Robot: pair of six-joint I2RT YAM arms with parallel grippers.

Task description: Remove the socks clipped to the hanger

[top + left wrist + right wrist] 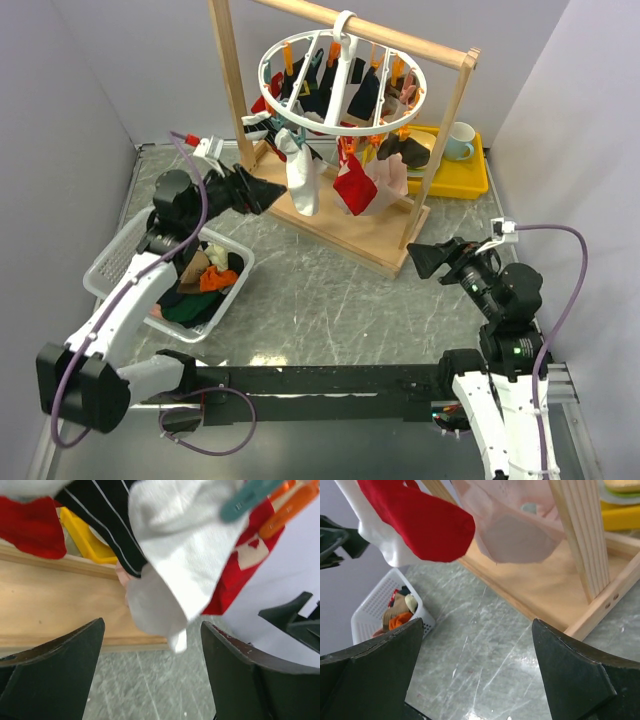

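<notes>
The white round hanger [342, 125] hangs by its hook from the wooden rack [228, 70]. Several socks hang from its clips: a white sock [301, 178], a red sock [355, 187], a pale pink sock [388, 180] and black ones behind. My left gripper [272, 190] is open and empty, its tips just left of the white sock. In the left wrist view that white sock [175, 560] hangs above and between the fingers [55, 665], under a teal clip [250, 497]. My right gripper [420, 260] is open and empty, below and right of the socks; its view shows the red sock [420, 522] and the pink sock [512, 527].
A white basket [108, 262] holding removed socks stands at the left. A yellow tray [465, 175] with a pale mug [458, 140] sits behind the rack. The rack's wooden base [375, 235] lies between the two grippers. Grey walls close both sides.
</notes>
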